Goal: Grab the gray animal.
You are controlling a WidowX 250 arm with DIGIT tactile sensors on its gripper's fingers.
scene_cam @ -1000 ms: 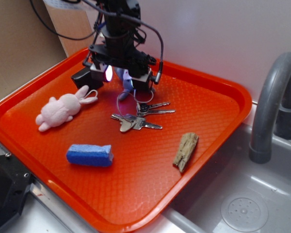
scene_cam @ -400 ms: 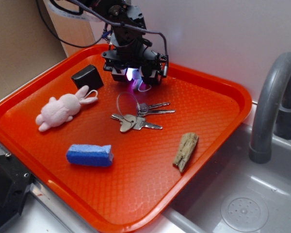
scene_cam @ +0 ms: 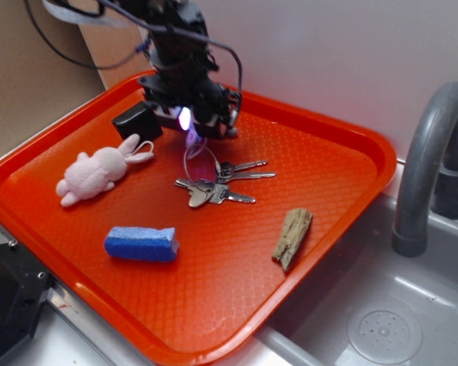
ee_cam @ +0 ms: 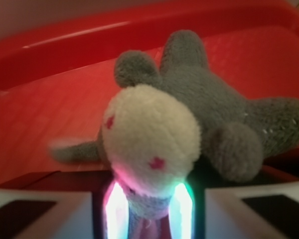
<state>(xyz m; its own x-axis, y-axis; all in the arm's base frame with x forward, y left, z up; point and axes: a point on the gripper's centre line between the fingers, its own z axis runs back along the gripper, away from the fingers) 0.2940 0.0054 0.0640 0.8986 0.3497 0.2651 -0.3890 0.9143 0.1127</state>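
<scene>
Gripper (ee_cam: 149, 211) clamped on gray plush animal (ee_cam: 189, 119), now shifted left near the black box (scene_cam: 137, 120) at the tray's (scene_cam: 320, 137) back; grab looks secured

gray animal (ee_cam: 189, 114), white-faced, pinched between glowing pads (ee_cam: 115, 209)

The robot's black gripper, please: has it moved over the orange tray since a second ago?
Yes. The black gripper, shut on the small gray plush animal, has drifted slightly left, away from the metal keys, toward the black box.
</scene>
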